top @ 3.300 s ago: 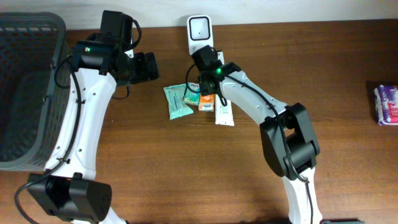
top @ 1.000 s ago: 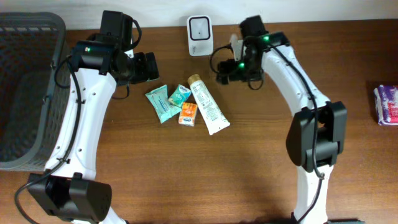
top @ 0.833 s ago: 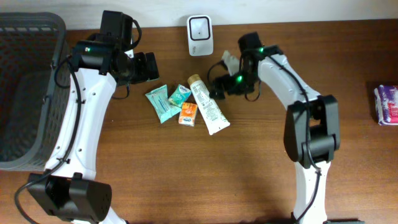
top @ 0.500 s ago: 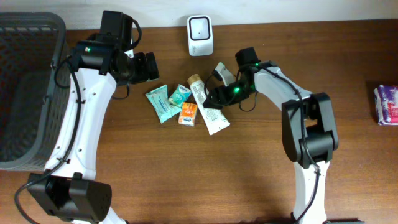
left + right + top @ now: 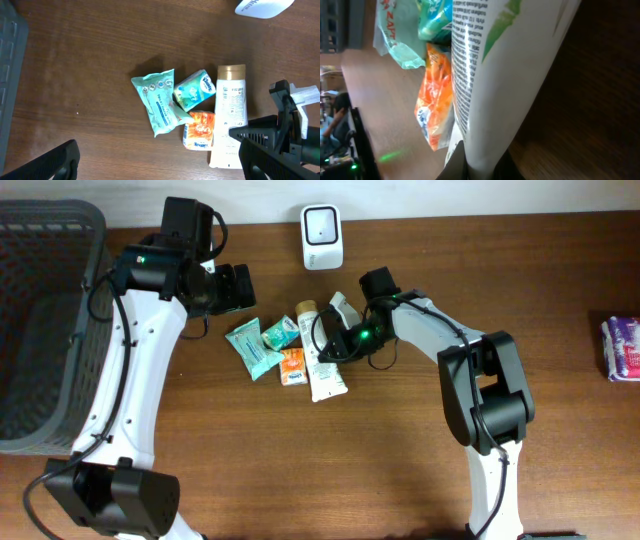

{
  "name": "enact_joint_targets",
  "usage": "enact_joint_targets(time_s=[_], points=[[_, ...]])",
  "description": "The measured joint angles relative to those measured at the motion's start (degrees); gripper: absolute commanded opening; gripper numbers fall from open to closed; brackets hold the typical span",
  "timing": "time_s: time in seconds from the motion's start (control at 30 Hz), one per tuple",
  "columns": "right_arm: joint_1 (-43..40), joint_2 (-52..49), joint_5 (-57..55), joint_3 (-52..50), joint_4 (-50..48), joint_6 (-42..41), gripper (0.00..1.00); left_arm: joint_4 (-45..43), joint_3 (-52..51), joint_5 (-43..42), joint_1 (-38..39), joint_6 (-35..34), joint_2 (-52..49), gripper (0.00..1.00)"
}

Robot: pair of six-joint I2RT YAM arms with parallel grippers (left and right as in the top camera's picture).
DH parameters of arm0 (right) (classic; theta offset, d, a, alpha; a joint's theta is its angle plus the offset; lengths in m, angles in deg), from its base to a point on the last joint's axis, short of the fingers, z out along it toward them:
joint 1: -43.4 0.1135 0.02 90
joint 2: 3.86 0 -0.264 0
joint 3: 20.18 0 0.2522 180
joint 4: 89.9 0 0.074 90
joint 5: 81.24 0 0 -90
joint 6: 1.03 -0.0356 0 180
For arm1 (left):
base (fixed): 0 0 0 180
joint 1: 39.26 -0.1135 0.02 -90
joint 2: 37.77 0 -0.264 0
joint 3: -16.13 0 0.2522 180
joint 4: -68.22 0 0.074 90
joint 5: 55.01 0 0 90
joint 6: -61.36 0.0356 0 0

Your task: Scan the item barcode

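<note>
The item in hand is a white tube [image 5: 318,358] with a gold cap, lying in the middle of the table. My right gripper [image 5: 337,352] is shut on its lower half. In the right wrist view the tube [image 5: 512,65] runs up from between the dark fingers [image 5: 470,167], printed text showing. The left wrist view looks down on the tube [image 5: 230,102]. The white scanner [image 5: 322,223] stands at the table's back edge, behind the tube. My left gripper [image 5: 236,287] hangs open above the table, left of the items, holding nothing.
Left of the tube lie a teal wipes pack [image 5: 245,346], a small teal tissue pack [image 5: 283,332] and an orange tissue pack [image 5: 292,366]. A grey basket [image 5: 40,330] fills the far left. A purple pack [image 5: 622,348] sits at the right edge.
My right arm came down from beside the scanner to the tube and shut on it. The tube and the packs beside it shifted a little to the left. The left arm stayed put.
</note>
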Motion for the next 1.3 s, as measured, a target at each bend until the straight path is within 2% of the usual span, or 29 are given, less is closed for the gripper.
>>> enact_joint_targets(time_s=[0.17, 0.27, 0.37, 0.5, 0.63, 1.13, 1.23, 1.3], points=[[-4.35, 0.61, 3.74, 3.80, 1.05, -0.68, 0.04, 0.00, 0.00, 0.00, 0.00, 0.00, 0.00, 0.99], [-8.09, 4.55, 6.69, 5.55, 0.81, -0.37, 0.04, 0.00, 0.00, -0.02, 0.00, 0.00, 0.00, 0.99], [-11.37, 10.67, 16.35, 6.47, -4.22, 2.05, 0.04, 0.00, 0.00, -0.02, 0.00, 0.00, 0.00, 0.99], [-13.11, 12.26, 27.34, 7.08, -11.10, 3.19, 0.04, 0.00, 0.00, -0.02, 0.00, 0.00, 0.00, 0.99], [-13.49, 12.26, 31.21, 7.08, -11.19, 3.19, 0.04, 0.00, 0.00, -0.02, 0.00, 0.00, 0.00, 0.99], [-13.49, 12.26, 31.69, 7.08, -11.19, 3.04, 0.04, 0.00, 0.00, -0.02, 0.00, 0.00, 0.00, 0.99], [-13.49, 12.26, 29.29, 7.08, -10.51, 2.19, 0.04, 0.00, 0.00, 0.00, 0.00, 0.00, 0.00, 0.99], [-13.46, 12.26, 23.71, 7.26, -5.22, 1.77, 0.04, 0.04, 0.00, 0.00, 0.00, 0.00, 0.00, 0.99]])
